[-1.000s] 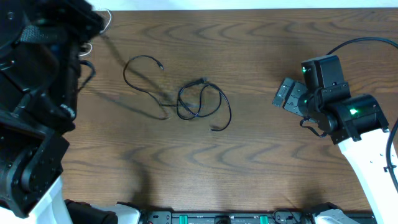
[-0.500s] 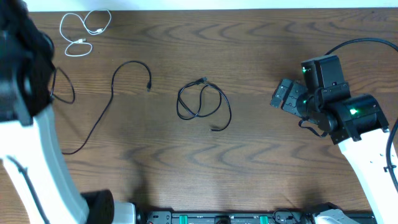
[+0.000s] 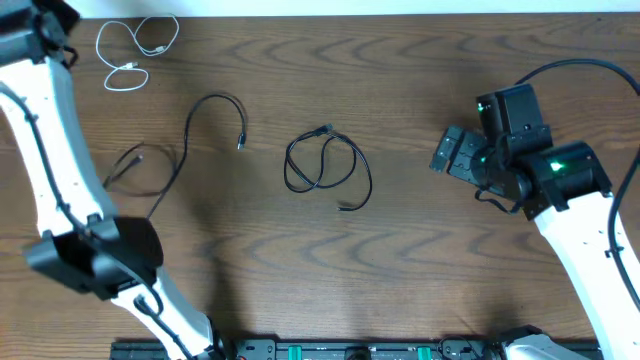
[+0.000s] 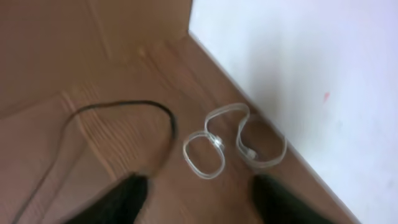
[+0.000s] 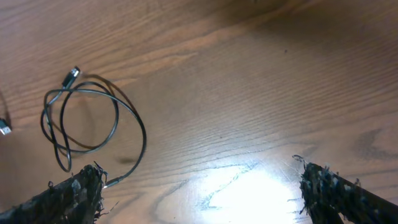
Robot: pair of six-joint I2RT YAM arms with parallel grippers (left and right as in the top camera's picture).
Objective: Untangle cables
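Three cables lie apart on the wooden table [image 3: 420, 250]. A white cable [image 3: 132, 52] is looped at the far left corner. A long black cable [image 3: 187, 128] curves across the left side. A second black cable [image 3: 322, 165] lies coiled mid-table. My left gripper [image 4: 199, 200] hangs high over the far left corner, open and empty; below it in the left wrist view are the white cable [image 4: 233, 140] and a black cable's arc [image 4: 127, 106]. My right gripper [image 3: 447, 155] is open to the right of the coil, which shows in its wrist view as a black coil [image 5: 87, 124] beyond the right gripper [image 5: 205, 199].
A white wall [image 4: 311, 68] borders the table's far edge. The left arm's white links [image 3: 50, 150] stretch over the table's left side. The right arm [image 3: 560, 180] reaches in from the right. A black rail [image 3: 350, 350] runs along the near edge.
The long black cable was drawn left, clear of the coil, and now lies loose. My left gripper opened and let it go while its arm swung down. My right gripper barely moved.
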